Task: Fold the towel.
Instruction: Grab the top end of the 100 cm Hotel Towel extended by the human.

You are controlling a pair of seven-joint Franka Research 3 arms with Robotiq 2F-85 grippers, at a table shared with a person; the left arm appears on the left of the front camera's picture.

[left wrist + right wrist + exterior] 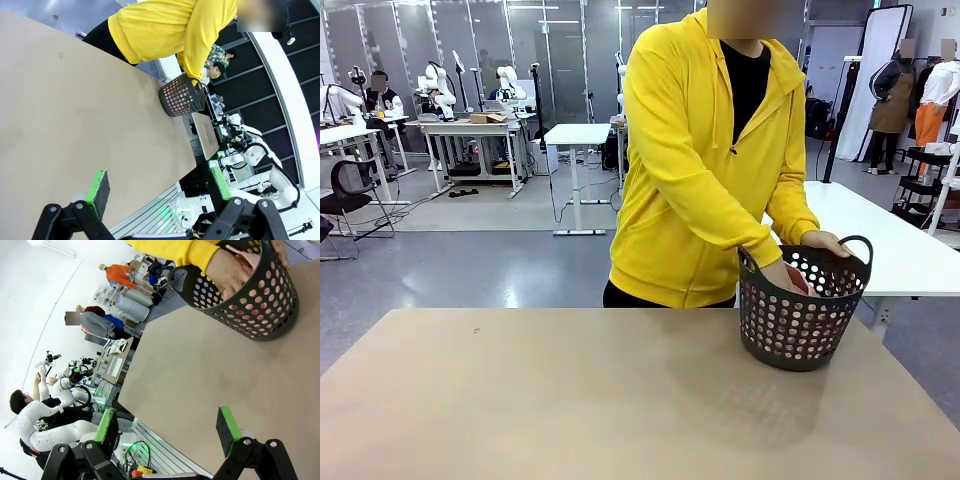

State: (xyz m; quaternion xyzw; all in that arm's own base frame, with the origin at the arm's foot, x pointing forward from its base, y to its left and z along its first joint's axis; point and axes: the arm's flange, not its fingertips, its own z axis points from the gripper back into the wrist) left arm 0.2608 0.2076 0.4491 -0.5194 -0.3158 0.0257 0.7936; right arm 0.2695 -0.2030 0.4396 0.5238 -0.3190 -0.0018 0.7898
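Both your grippers are released, jaws wide, nothing between the pads. The right gripper sits over bare table. The towel is well ahead of it, inside the black basket, with pink showing through the holes and by the person's hand reaching in. From the left gripper, the basket is far ahead, near the table's far edge.

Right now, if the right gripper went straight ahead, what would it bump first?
Most likely the bare table. The right gripper points mostly forward and slightly down toward it, with the black basket off to the side, though depth is unclear.
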